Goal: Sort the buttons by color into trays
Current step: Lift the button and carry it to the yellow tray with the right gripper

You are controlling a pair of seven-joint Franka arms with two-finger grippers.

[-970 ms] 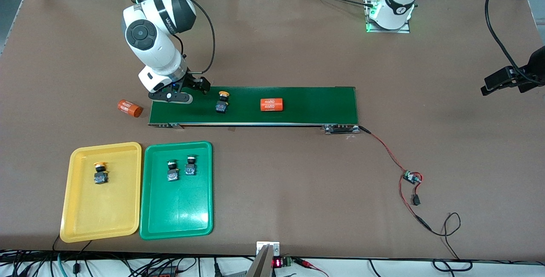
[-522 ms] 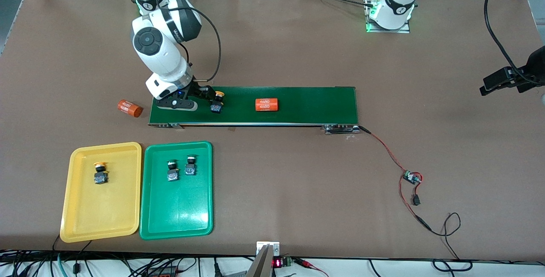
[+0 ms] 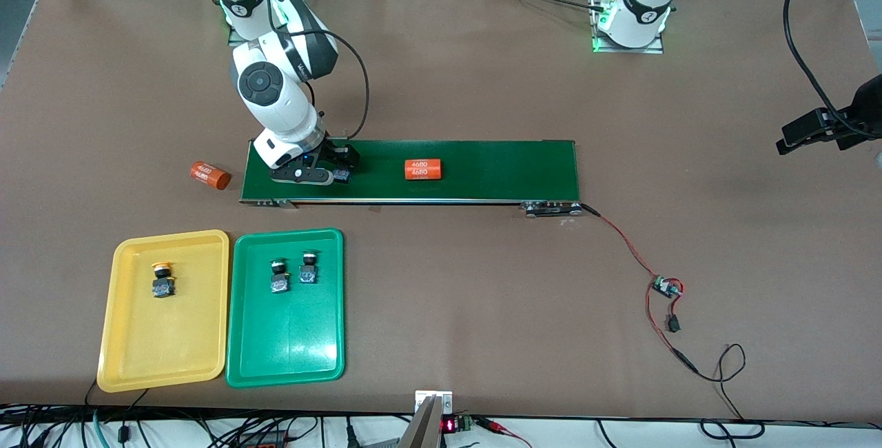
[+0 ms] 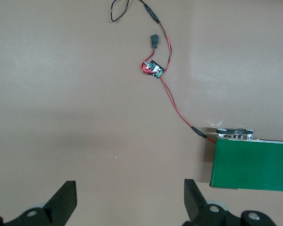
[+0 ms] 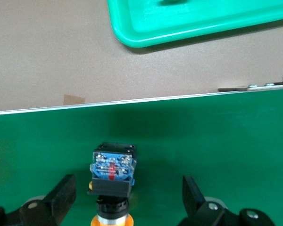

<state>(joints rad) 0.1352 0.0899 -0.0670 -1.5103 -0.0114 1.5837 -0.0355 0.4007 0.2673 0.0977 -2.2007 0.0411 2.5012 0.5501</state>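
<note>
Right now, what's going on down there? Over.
Right gripper open, straddling yellow-capped button on conveyor belt. Left gripper open, waiting above bare table. Orange cylinder rides belt nearby, not blocking.

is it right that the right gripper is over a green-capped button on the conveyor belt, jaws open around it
Not quite: the button between the right gripper's open jaws has a yellow-orange cap, not green, as the right wrist view shows. The rest holds: it lies on the conveyor belt and the jaws stand open on either side of it, not yet closed.
</note>
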